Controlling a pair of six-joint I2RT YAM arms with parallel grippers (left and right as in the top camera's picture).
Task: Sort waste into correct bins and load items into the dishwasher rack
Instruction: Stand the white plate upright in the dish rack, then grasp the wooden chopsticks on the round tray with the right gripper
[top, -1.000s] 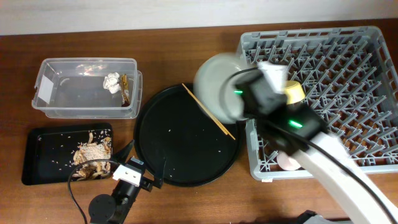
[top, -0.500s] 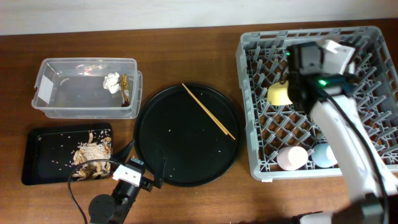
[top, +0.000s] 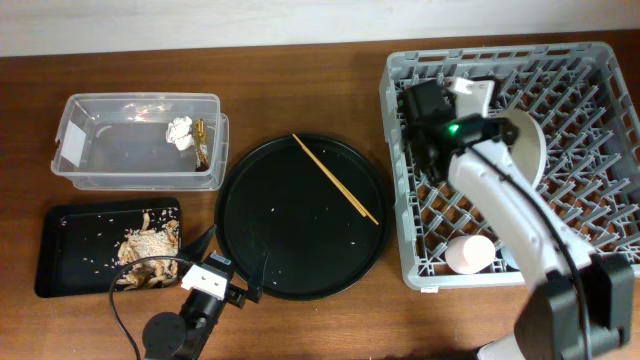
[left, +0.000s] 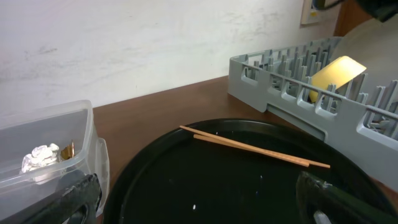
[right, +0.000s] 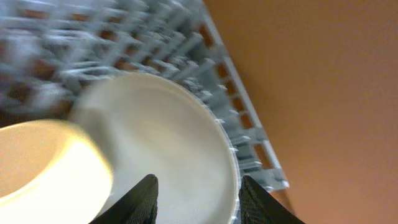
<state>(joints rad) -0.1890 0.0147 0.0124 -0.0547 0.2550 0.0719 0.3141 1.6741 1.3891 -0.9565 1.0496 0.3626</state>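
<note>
Plate (top: 527, 150) now stands on edge in the dishwasher rack (top: 560, 50), where a second ago it was in mid-air. Right gripper (right: 198, 183) is spread, seemingly released. Chopsticks (top: 335, 178) still to load; left gripper (left: 199, 193) waits wide.

plate (top: 530, 148) in rack (top: 600, 120), chopsticks (top: 335, 178) on round tray (top: 270, 250)

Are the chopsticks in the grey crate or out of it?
Out. The chopsticks lie on the round tray, beside the rack, not in it.

Grey plastic lattice rack (top: 560, 150), glossy black round tray (top: 300, 215), clear plastic tub (top: 120, 165), wooden chopsticks (top: 335, 178)
</note>
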